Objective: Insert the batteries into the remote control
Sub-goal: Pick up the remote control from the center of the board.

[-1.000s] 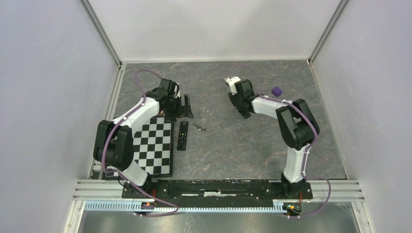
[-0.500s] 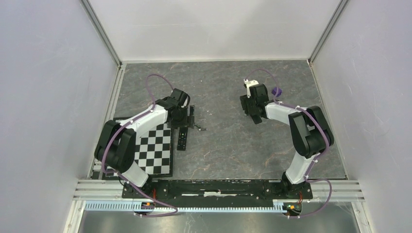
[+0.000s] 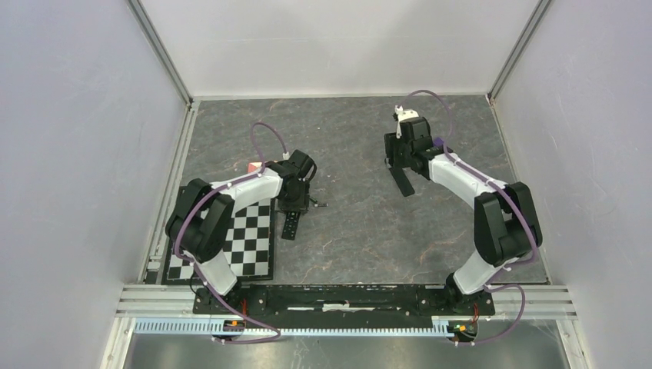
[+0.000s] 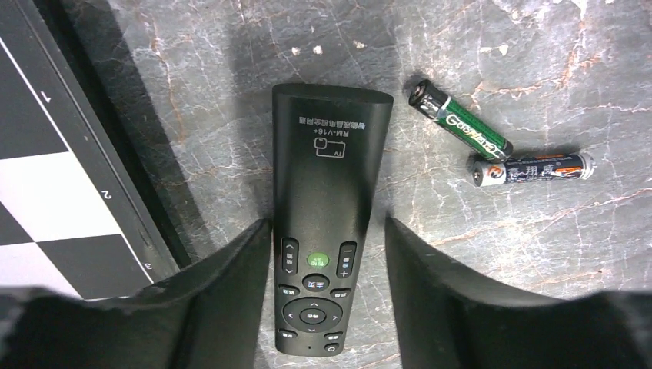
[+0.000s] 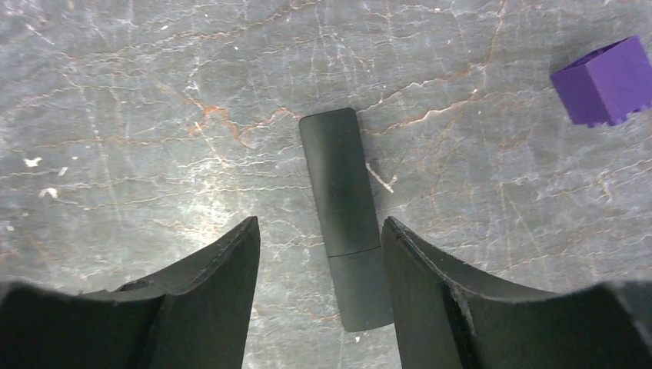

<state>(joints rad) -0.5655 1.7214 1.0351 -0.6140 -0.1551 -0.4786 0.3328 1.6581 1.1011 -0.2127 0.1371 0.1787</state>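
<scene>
A black remote control (image 4: 327,192) lies buttons up on the table, between the fingers of my open left gripper (image 4: 327,227), which touch nothing. Two batteries lie just right of it: one green and black (image 4: 460,129), one black with orange print (image 4: 532,167). In the top view this remote (image 3: 290,225) sticks out below the left gripper (image 3: 295,201). A second black remote (image 5: 342,207) lies back up, its cover seam showing, below the fingers of my open right gripper (image 5: 319,223). In the top view it (image 3: 404,184) lies just below the right gripper (image 3: 398,165).
A black and white chessboard (image 3: 242,238) lies left of the face-up remote, and its edge (image 4: 46,192) is close to the left finger. A purple cube (image 5: 607,81) sits far right of the second remote. A small red object (image 3: 252,165) lies behind the left arm.
My left gripper has moved down and nearer, over the face-up remote. My right gripper has moved right and farther back, now above the second remote.
</scene>
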